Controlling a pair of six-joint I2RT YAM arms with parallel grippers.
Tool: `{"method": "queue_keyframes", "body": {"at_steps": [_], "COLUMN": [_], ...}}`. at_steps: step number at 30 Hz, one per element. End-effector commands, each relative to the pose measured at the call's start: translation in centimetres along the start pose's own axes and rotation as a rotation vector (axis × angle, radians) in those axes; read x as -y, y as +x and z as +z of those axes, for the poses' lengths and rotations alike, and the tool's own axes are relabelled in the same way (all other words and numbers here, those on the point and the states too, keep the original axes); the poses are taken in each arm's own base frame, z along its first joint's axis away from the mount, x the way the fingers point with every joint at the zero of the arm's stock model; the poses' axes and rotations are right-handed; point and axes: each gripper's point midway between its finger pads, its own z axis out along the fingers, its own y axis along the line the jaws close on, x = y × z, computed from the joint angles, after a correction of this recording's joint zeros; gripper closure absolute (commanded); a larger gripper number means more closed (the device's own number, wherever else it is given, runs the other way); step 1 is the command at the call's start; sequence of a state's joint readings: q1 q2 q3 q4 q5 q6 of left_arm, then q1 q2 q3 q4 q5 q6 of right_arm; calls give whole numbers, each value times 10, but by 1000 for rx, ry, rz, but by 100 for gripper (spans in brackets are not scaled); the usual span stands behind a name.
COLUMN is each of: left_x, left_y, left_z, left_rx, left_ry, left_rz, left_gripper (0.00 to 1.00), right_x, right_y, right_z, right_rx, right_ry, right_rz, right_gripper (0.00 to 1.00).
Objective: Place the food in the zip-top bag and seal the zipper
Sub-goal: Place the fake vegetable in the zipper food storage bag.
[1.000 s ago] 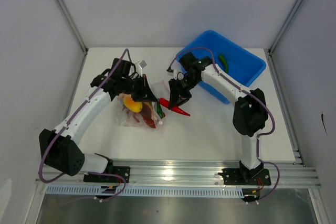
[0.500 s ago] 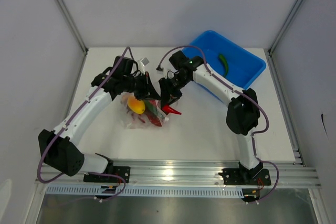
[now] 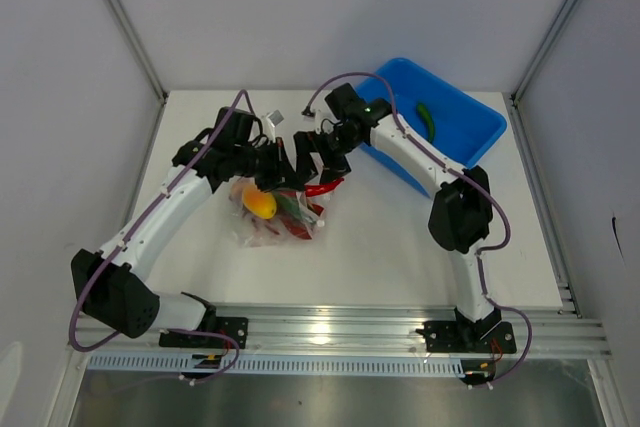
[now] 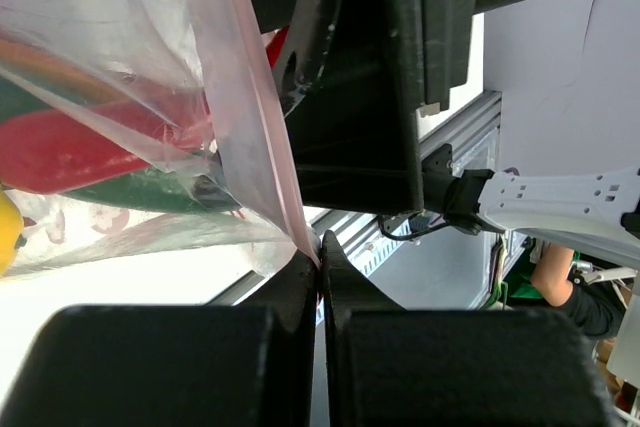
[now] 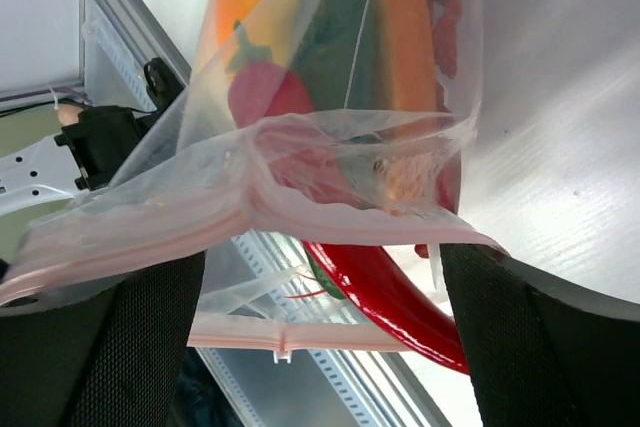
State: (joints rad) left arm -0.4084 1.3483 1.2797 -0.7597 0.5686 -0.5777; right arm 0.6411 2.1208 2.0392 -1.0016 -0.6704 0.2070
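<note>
The clear zip-top bag point(image 3: 272, 217) lies left of centre, holding a yellow-orange fruit point(image 3: 260, 204) and red and green chilies point(image 4: 70, 152). My left gripper point(image 3: 277, 164) is shut on the bag's pink zipper point(image 4: 262, 117) strip and holds the mouth up; the jaws point(image 4: 320, 259) meet on the strip. My right gripper point(image 3: 320, 155) is open at the bag's mouth, its fingers point(image 5: 150, 347) wide apart. A red chili point(image 5: 390, 292) lies loose between them, running in between the two zipper strips point(image 5: 300, 209), with its tip sticking out point(image 3: 326, 188).
The blue bin point(image 3: 455, 142) stands at the back right with a green chili point(image 3: 427, 119) in it. The right arm reaches across from the bin side. An aluminium rail point(image 3: 340, 332) runs along the table's near edge.
My right gripper carried the red chili left to the bag's mouth, then opened and let go of it. The left gripper kept its hold on the zipper strip.
</note>
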Motion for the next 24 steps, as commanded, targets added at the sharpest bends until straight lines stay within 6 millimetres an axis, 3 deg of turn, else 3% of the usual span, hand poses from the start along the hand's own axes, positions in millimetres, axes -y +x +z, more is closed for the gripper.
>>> {"method": "queue_keyframes", "body": {"at_steps": [1, 4, 8, 9, 11, 15, 16, 18, 19, 21, 23, 24], "left_x": [17, 14, 12, 11, 10, 15, 14, 14, 14, 15, 15, 16], "left_y": [-6, -6, -6, -7, -7, -11, -11, -12, -12, -13, -13, -14], "left_z": [-9, -8, -4, -3, 0, 1, 2, 4, 5, 6, 7, 7], "left_rx": [39, 37, 28, 25, 19, 19, 16, 14, 14, 10, 4, 6], "left_ry": [49, 39, 36, 36, 38, 54, 54, 56, 57, 64, 67, 66], "left_rz": [41, 41, 41, 41, 37, 40, 39, 37, 36, 32, 28, 34], "left_gripper": [99, 99, 99, 100, 100, 99, 100, 99, 99, 99, 100, 99], "right_x": [-34, -36, -40, -28, -24, 24, 51, 82, 107, 141, 176, 197], "right_y": [-23, -25, -34, -39, -49, -69, -74, -78, -81, -84, -86, -86], "right_z": [-33, -52, -102, -114, -141, -191, -207, -217, -229, -227, -242, -235], "right_rx": [123, 171, 298, 336, 426, 618, 674, 714, 752, 754, 790, 772], "right_ry": [-25, -5, 17, 53, 87, 207, 219, 219, 223, 271, 423, 469], "right_rz": [-86, -81, -76, -37, -29, 97, 182, 276, 345, 387, 412, 436], "right_gripper": [1, 1, 1, 1, 1, 1, 1, 1, 1, 1, 1, 1]}}
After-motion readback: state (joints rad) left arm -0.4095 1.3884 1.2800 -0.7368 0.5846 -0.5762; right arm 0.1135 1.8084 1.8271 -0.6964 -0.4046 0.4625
